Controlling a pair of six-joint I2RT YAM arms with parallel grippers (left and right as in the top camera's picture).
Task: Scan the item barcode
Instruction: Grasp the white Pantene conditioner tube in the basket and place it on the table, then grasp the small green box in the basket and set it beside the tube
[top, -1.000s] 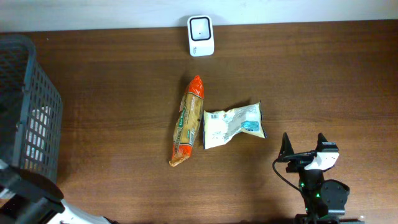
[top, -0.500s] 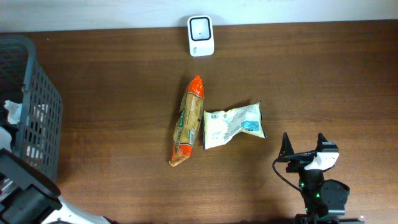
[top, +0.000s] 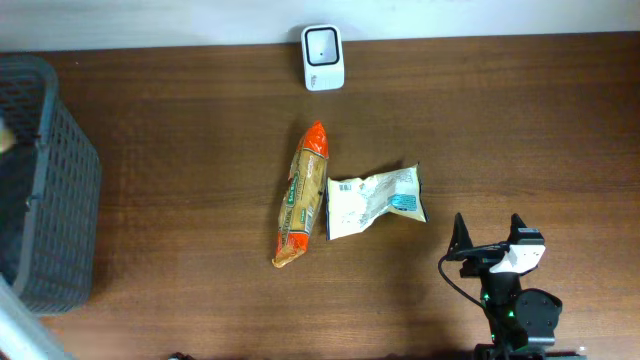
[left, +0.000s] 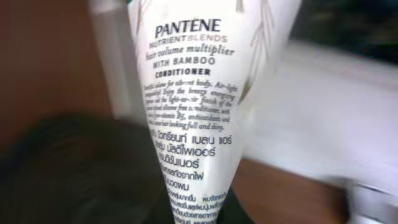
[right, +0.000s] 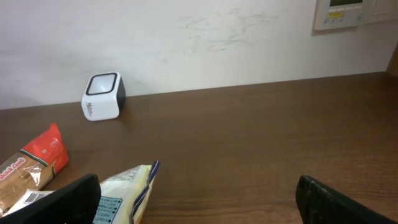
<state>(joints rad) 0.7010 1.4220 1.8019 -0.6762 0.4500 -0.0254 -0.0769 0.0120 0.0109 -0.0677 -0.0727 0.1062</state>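
White plastic marks the task's thing: one conditioner tube (left: 193, 106), and it fills the left wrist view. On the brown wooden table (top: 180, 150) the overhead view shows one white scanner (top: 323, 43) at the far edge. There are also two packets, one orange snack bag (top: 303, 195) and one white pouch (top: 375, 200), which touch side by side at mid-table. One dark mesh basket (top: 45, 180) stands at the left edge. Two grippers belong to the rig.

The left gripper (left: 200, 216) shows only as dark, blurred forms along the bottom of its own view. The tube's narrow lower end runs down between those forms, and the jaws look pinched in on it, holding it up close to the lens. The tube cannot be made out in the overhead view. The right gripper (top: 488, 222) sits near the table's front right corner with its fingers spread wide. It holds and touches nothing; the pouch lies just ahead of it to the left.

The tube is wide at the top of the frame and tapers downward. Dark capitals read PANTENE, then NUTRIENT BLENDS, "hair volume multiplier", WITH BAMBOO and CONDITIONER. Below come a small block of English and lines of Thai script. Faint grey leaf strokes cross the upper part. Behind it the background is blurred brown, white and black.
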